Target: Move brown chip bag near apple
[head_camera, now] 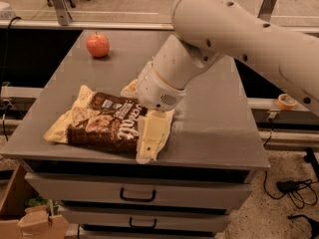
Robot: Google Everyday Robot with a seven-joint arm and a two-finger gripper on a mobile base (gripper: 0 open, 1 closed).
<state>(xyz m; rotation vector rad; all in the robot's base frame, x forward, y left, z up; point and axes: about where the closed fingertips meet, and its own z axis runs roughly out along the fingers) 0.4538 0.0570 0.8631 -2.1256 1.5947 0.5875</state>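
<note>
Closing on the brown chip bag's (102,123) thin end, the gripper (138,121) could pinch only foil and slip. Its fingers (152,133) stand apart, astride that end.

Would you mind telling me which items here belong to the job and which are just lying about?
Job: brown chip bag, apple, gripper low over the bag's right end.
Lying about: tape roll on the right ledge, cables on the floor.
</note>
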